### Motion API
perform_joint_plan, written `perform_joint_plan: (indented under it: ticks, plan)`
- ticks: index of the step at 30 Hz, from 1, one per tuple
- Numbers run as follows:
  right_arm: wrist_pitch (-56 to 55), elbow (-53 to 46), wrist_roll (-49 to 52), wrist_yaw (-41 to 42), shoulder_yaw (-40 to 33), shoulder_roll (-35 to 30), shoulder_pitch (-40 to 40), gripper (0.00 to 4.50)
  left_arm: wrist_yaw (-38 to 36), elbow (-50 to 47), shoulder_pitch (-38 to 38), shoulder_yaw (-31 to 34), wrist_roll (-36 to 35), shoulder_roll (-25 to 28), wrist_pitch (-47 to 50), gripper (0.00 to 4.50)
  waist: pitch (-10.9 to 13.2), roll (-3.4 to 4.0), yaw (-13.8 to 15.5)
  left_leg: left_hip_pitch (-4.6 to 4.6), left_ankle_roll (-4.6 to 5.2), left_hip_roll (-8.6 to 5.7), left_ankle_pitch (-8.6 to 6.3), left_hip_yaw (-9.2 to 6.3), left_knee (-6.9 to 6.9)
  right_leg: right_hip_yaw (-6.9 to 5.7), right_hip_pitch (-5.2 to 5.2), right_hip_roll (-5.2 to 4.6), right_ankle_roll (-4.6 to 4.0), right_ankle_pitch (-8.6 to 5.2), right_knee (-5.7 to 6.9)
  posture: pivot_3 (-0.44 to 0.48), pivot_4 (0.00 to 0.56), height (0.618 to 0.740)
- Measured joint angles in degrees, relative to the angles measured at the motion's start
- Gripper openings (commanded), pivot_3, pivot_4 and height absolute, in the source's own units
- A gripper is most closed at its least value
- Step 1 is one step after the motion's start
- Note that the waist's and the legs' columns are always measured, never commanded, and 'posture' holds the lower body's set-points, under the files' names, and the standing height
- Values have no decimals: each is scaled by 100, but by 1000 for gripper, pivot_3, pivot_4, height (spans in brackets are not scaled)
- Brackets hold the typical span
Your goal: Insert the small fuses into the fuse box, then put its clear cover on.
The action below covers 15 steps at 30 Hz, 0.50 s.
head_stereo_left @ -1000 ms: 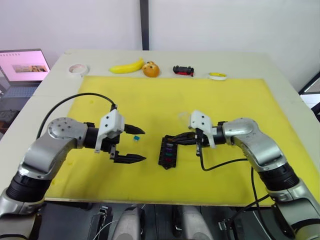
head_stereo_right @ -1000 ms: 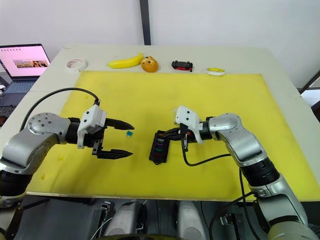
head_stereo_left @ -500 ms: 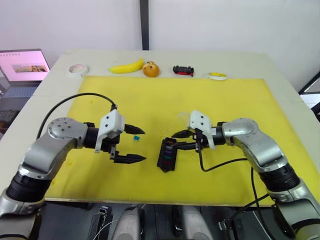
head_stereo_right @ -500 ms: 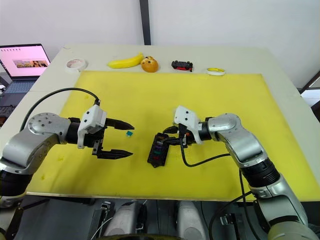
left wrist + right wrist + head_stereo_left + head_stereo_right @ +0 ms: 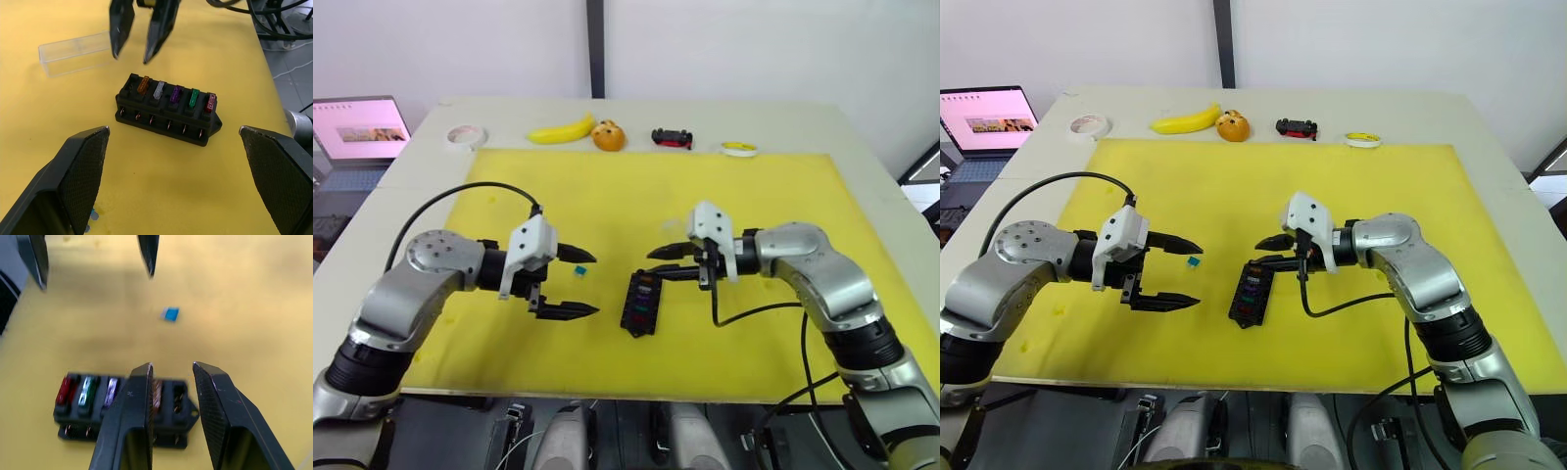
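The fuse box (image 5: 640,303) lies on the yellow mat (image 5: 783,196), a little toward the mat's front edge and about midway between its side edges, with both grippers near it. Five fuses stand in its slots in a row — brown (image 5: 143,84), grey-white (image 5: 159,90), purple (image 5: 175,93), green (image 5: 194,97) and red (image 5: 211,103) — and the slot at the brown end is bare. The teal fuse (image 5: 578,269) lies loose on the mat just beside the left gripper's upper finger. The clear cover (image 5: 76,47) rests flat on the mat beyond the box. The right gripper (image 5: 668,262) hovers just above the box's far end, fingers parted a little and holding nothing. The left gripper (image 5: 578,284) hangs to the box's left — spread wide, empty.
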Motion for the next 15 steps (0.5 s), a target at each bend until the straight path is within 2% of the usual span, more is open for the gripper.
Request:
perform_joint_plan:
  ticks: [1, 15]
  plan:
    - [-20, 0, 15, -17, -22, 25, 1, 29, -1, 0, 0, 0, 1, 0, 0, 4500, 0, 0, 1, 0, 0, 0, 0, 0, 0, 0, 0, 0, 0, 0, 0, 0, 150, 737]
    - [-450, 39, -141, -130, 169, 126, 529, 29, -14, 0, 0, 0, 2, 0, -3, 4500, 0, 0, -1, -1, 0, 0, 0, 0, 0, 0, 0, 0, 0, 0, -1, 0, 150, 737]
